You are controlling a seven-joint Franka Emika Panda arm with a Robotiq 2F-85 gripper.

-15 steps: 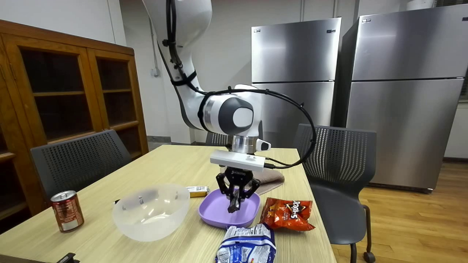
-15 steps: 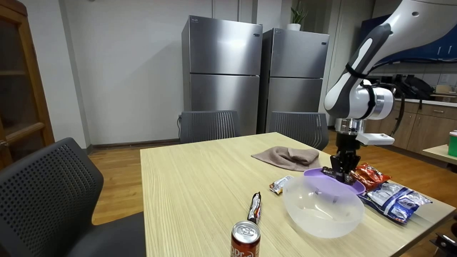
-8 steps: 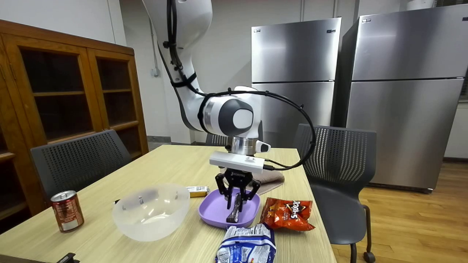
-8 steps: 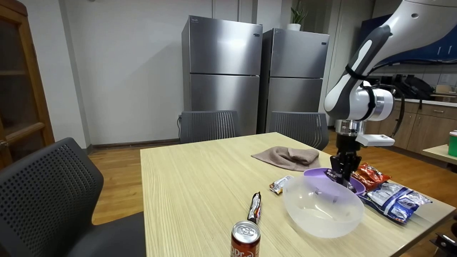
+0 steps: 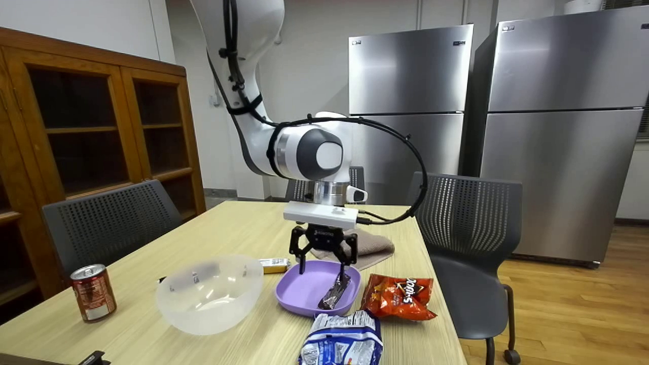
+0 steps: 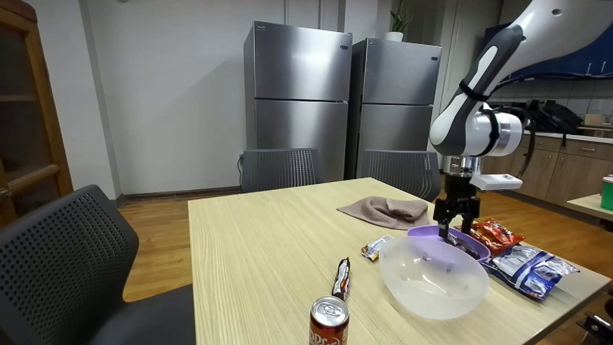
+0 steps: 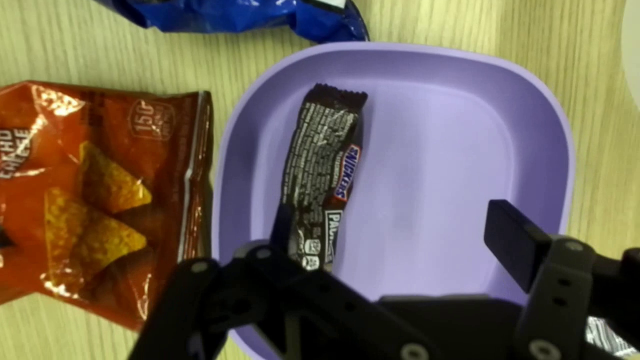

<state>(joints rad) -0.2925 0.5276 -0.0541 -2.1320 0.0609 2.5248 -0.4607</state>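
I have the gripper (image 7: 400, 232) spread wide and empty, one finger close beside the Snickers bar (image 7: 320, 165), which lies in the purple plate (image 7: 440, 170), where the raised rim should stop it sliding off. Near the plate lie the red chip bag (image 7: 100, 200) and blue bag (image 5: 345, 339), too bulky, I'd judge, to share it. In an exterior view my arm (image 5: 304, 152) bends down from above, wrist pointing downward, refrigerators (image 5: 410, 76) behind.
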